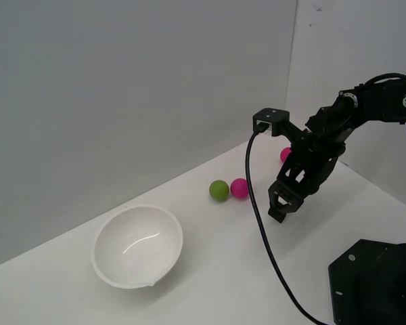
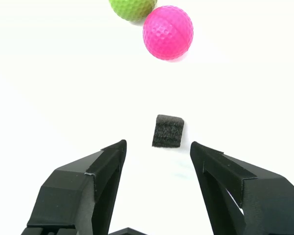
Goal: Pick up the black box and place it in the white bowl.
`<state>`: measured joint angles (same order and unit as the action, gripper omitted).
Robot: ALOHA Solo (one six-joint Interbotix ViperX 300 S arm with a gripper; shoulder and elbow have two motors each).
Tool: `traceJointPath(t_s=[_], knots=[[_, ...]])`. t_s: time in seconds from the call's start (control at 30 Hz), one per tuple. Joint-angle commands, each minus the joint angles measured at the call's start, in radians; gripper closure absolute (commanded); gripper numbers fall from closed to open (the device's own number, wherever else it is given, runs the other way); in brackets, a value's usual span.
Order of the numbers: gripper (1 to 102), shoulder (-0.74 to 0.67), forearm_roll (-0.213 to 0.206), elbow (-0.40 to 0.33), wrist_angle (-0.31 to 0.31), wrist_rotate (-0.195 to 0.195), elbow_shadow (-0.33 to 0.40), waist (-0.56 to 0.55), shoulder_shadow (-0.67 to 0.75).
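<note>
Now, end effector (image 2: 158,152): spread wide, nothing pinched — you have it tipped down so the gap lines up with the black box.
Black box (image 2: 168,130): on the table, just ahead of the fingertips, near the pink ball (image 2: 167,32).
White bowl (image 1: 138,245): well apart — upright, ready to receive.

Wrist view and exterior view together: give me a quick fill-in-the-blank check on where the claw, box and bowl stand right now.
1. The claw is ____, with nothing between its fingers.
2. The black box lies on the table between the claw and the ____ ball.
3. The white bowl holds ____.
4. Beside the pink ball sits a ____ ball.

Missing words: open; pink; nothing; green
</note>
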<state>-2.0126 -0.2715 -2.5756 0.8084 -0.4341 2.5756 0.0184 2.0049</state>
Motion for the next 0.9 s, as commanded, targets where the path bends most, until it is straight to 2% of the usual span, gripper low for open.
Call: traceJointPath(t_s=[0.0, 0.1, 0.47, 0.8, 0.87], knots=[[28, 0.012, -0.02, 0.009, -0.006, -0.003, -0.009, 0.011, -0.006], [21, 0.04, -0.02, 0.018, -0.028, -0.003, -0.02, 0.003, -0.035], [21, 0.112, -0.025, 0.026, -0.089, -0.003, -0.026, -0.006, -0.106], [21, 0.178, -0.025, 0.026, -0.107, -0.003, -0.026, -0.006, -0.172], [21, 0.178, -0.025, 0.025, -0.107, -0.02, -0.025, -0.006, -0.172]])
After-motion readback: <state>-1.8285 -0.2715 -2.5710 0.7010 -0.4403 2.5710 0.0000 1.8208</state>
